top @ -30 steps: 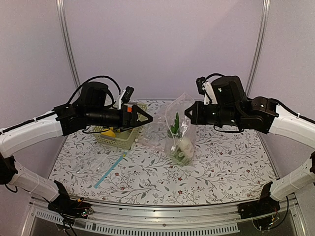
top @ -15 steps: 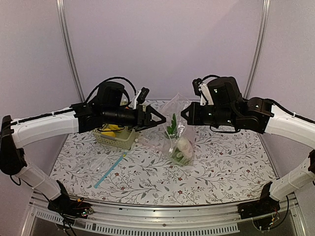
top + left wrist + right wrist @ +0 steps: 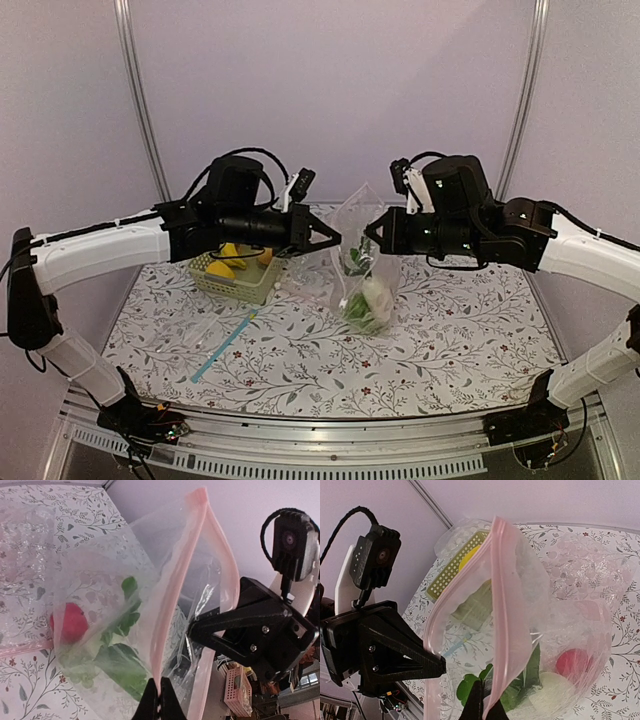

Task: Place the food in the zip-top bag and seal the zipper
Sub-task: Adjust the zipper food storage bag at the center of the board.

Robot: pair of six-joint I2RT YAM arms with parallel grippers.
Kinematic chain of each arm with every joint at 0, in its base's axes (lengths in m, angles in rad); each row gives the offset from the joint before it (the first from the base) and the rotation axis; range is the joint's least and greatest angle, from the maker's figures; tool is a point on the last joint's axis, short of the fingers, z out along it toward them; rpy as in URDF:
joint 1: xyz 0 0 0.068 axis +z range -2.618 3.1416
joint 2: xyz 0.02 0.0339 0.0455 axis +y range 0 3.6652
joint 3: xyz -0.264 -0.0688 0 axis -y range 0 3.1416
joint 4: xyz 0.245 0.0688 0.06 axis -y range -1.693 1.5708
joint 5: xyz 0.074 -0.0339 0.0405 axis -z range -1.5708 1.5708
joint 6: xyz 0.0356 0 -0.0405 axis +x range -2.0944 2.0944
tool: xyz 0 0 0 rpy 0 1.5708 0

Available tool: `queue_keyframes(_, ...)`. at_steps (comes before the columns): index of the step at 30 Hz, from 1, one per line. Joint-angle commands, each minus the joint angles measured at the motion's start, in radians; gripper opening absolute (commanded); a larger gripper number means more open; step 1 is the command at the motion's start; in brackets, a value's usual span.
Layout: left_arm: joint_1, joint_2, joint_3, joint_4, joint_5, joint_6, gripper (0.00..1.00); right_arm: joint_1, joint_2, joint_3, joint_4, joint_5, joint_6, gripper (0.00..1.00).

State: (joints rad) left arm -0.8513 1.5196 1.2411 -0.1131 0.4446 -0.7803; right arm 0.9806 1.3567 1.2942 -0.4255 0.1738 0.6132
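The zip-top bag (image 3: 362,262) hangs upright between both grippers, its bottom on the floral table. My left gripper (image 3: 335,243) is shut on the near side of the pink zipper (image 3: 172,605), seen in the left wrist view at the left gripper (image 3: 160,694). My right gripper (image 3: 368,237) is shut on the opposite side of the zipper (image 3: 507,605), shown close up as the right gripper (image 3: 485,696). The mouth gapes open between them. Inside lie food pieces: a red apple (image 3: 572,662), a white radish (image 3: 552,686) and greens (image 3: 120,655). More food, a yellow banana (image 3: 224,264), lies in the basket.
A pale green lattice basket (image 3: 236,281) stands left of the bag, under the left arm. A flat clear bag with a blue strip (image 3: 224,345) lies in front of the basket. The table (image 3: 460,350) has a floral cover, and walls close the back.
My left arm has reached rightward from over the basket to the bag's mouth, and its jaws have gone from open to shut on the pink strip. The right gripper kept its hold.
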Motion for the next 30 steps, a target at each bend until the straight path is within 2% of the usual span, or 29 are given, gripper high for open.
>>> queue_keyframes(1, -0.008, 0.034, 0.118, -0.020, 0.061, 0.035, 0.00, -0.006, -0.033, 0.024, -0.033, 0.025, -0.014, 0.00)
queue_keyframes(7, -0.021, 0.061, 0.215, 0.026, 0.157, 0.016, 0.00, -0.006, -0.112, 0.052, -0.111, 0.160, -0.062, 0.00)
queue_keyframes(11, -0.032, 0.073, 0.210, 0.094, 0.194, -0.029, 0.00, -0.007, -0.158, 0.062, -0.112, 0.165, -0.070, 0.00)
queue_keyframes(16, -0.034, 0.077, 0.169, 0.078, 0.164, -0.020, 0.00, -0.007, -0.137, 0.066, -0.111, 0.154, -0.075, 0.00)
queue_keyframes(20, -0.032, 0.063, 0.148, -0.005, 0.086, 0.026, 0.00, -0.007, -0.091, 0.046, -0.101, 0.144, -0.057, 0.00)
queue_keyframes(22, -0.030, 0.047, 0.146, -0.056, 0.038, 0.058, 0.14, -0.007, -0.067, 0.036, -0.087, 0.132, -0.051, 0.00)
queue_keyframes(24, -0.025, 0.022, 0.141, -0.098, -0.025, 0.093, 0.48, -0.007, -0.053, 0.027, -0.072, 0.121, -0.045, 0.00)
queue_keyframes(26, -0.012, -0.014, 0.131, -0.140, -0.086, 0.120, 0.68, -0.007, -0.041, 0.027, -0.064, 0.112, -0.042, 0.00)
queue_keyframes(30, 0.038, -0.122, 0.095, -0.200, -0.168, 0.153, 0.87, -0.006, -0.031, 0.034, -0.056, 0.089, -0.045, 0.00)
